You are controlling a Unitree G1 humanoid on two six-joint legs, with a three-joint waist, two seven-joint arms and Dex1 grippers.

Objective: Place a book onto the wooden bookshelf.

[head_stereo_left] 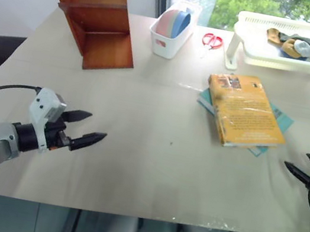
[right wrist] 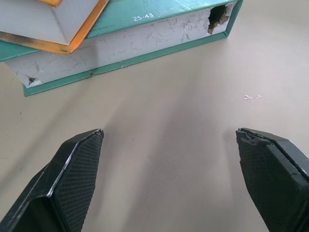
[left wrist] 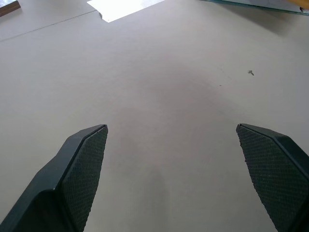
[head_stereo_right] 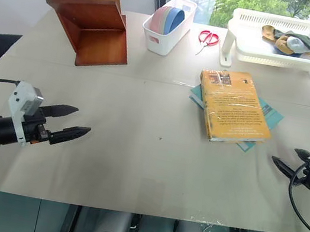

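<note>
The thick orange-yellow book point(head_stereo_left: 244, 110) lies flat on a thinner teal book point(head_stereo_left: 278, 121), right of the table's middle. At the far left corner stands the reddish-brown wooden bookshelf point(head_stereo_left: 92, 12), upright with stepped tiers. My left gripper point(head_stereo_left: 83, 128) hovers open over the near left of the table, pointing right, nothing between its fingers. Open and empty too, my right gripper point(head_stereo_left: 303, 165) sits at the near right edge, pointing toward the books. The right wrist view has the teal book's torn page edge point(right wrist: 125, 46) and the orange book's corner point(right wrist: 53, 24) just ahead of the fingers.
A white bin point(head_stereo_left: 172, 27) holding coloured plates stands right of the shelf. Red scissors point(head_stereo_left: 211, 40) lie beside it. A white rack tray point(head_stereo_left: 287, 46) with rags sits at the far right. The table point(head_stereo_left: 145, 168) is a broad beige surface.
</note>
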